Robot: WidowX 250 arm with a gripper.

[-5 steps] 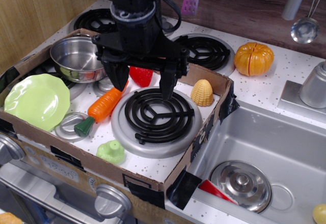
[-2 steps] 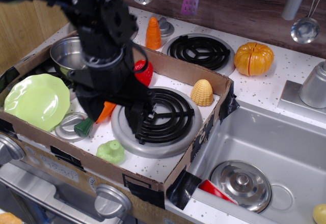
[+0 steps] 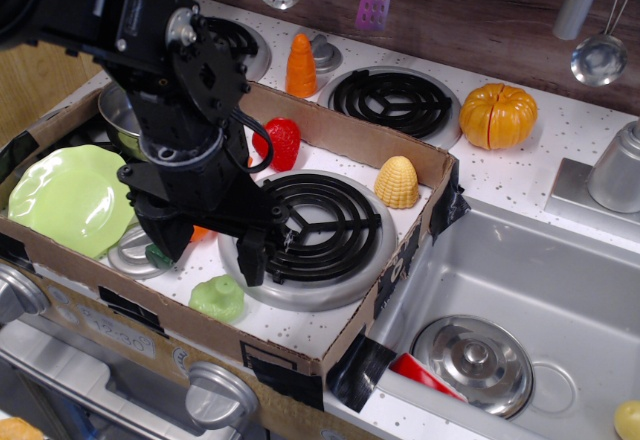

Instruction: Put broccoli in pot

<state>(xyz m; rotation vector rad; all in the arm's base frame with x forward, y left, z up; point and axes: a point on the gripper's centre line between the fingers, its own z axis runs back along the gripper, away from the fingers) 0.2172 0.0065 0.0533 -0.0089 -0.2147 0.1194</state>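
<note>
Hovering low over the front-left of the cardboard tray (image 3: 400, 150), the claw (image 3: 212, 250) has its fingers spread wide w/ nothing between them; one finger (image 3: 250, 258) hangs at the edge of the big coil burner (image 3: 318, 225), the other (image 3: 168, 232) over the carrot (image 3: 198, 232), which is mostly hidden.

Broccoli (image 3: 218, 298) sits on the speckled bench (image 3: 290, 325) inside the tray, near the front wall, just in front of and below the claw, not touched yet. Pot (image 3: 115, 115) is at the tray's back-left, largely behind the arm; only a bit of rim shows.

Handling, as a guess: small hollow plastic toy, so v. light and stiff, prob. a bit slick. Lumpy head is wider than the stub on top, so best to close across the head's sides, low down, rather than pinch the stub, which could pop out. Front wall is close, so approach from above.

Vs 0.4 s ago: arm has dropped and shifted toward the front-left, the claw now nearer the broccoli and covering more of the carrot. Vs 1.0 s ago: it was up over the burner's back edge, pot fully visible. Broccoli, green plate (image 3: 70, 198), corn (image 3: 397, 182) haven't moved.
</note>
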